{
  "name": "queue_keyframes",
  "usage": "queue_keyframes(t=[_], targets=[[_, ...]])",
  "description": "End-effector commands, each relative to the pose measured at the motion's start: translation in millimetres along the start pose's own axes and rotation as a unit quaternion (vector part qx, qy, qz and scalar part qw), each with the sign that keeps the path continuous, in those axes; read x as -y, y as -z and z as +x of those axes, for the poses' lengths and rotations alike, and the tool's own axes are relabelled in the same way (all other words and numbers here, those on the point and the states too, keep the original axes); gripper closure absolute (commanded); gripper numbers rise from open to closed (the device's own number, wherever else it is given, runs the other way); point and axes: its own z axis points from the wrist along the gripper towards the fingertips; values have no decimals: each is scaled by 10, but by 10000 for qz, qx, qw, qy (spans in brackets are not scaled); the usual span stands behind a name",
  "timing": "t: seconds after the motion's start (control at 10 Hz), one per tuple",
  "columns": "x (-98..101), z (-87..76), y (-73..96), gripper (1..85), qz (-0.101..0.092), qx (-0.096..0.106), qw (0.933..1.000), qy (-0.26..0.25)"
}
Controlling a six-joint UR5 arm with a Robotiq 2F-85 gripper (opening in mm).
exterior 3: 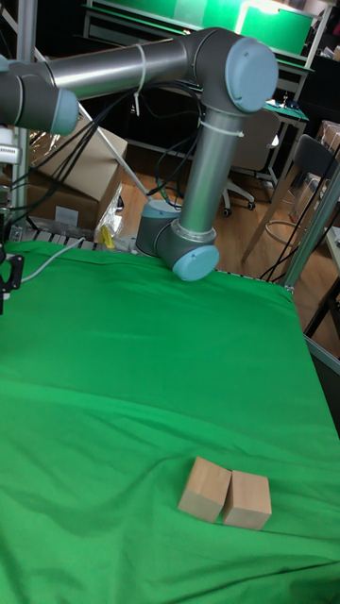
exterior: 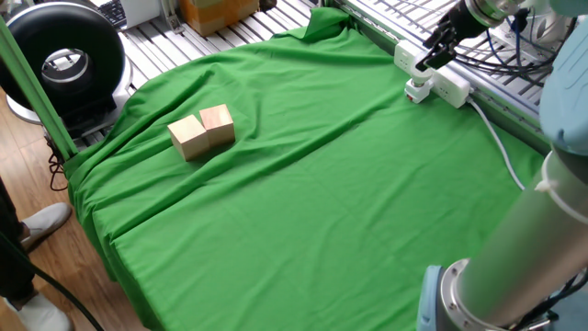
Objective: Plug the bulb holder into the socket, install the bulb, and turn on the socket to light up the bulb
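The socket point(exterior: 448, 85), a long white power strip, lies at the far right edge of the green cloth, its white cable point(exterior: 496, 138) trailing toward the front. A small white piece, seemingly the bulb holder point(exterior: 418, 90), stands against the strip's near side. The white bulb shows above it, and no light shows. My gripper point(exterior: 426, 61) points its black fingers down at the bulb, just above or touching it. In the tall fixed view only one dark finger point(exterior 3: 9, 276) shows at the left edge.
Two wooden blocks point(exterior: 202, 131) sit side by side on the left of the cloth, also near the front in the tall fixed view point(exterior 3: 225, 493). A metal rail frame point(exterior: 514, 101) runs behind the strip. The arm's base point(exterior 3: 179, 250) stands at the cloth's edge.
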Motion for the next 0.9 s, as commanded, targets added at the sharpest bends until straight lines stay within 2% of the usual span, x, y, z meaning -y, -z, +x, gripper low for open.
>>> queue_keyframes(t=[0.0, 0.1, 0.2, 0.4, 0.5, 0.7, 0.8], targets=[[-140, -52, 191, 217, -341, -374, 9975, 496], [-241, -61, 249, 233, -531, -507, 9953, 626], [-319, 33, 326, 260, -671, -847, 9906, 842], [-144, 10, 385, 260, -283, -1102, 9834, 1414], [-100, -29, 436, 260, -138, -1115, 9819, 1522], [-184, 22, 617, 267, -13, -1330, 9833, 1241], [-274, 2, 622, 270, -142, -1281, 9844, 1202]])
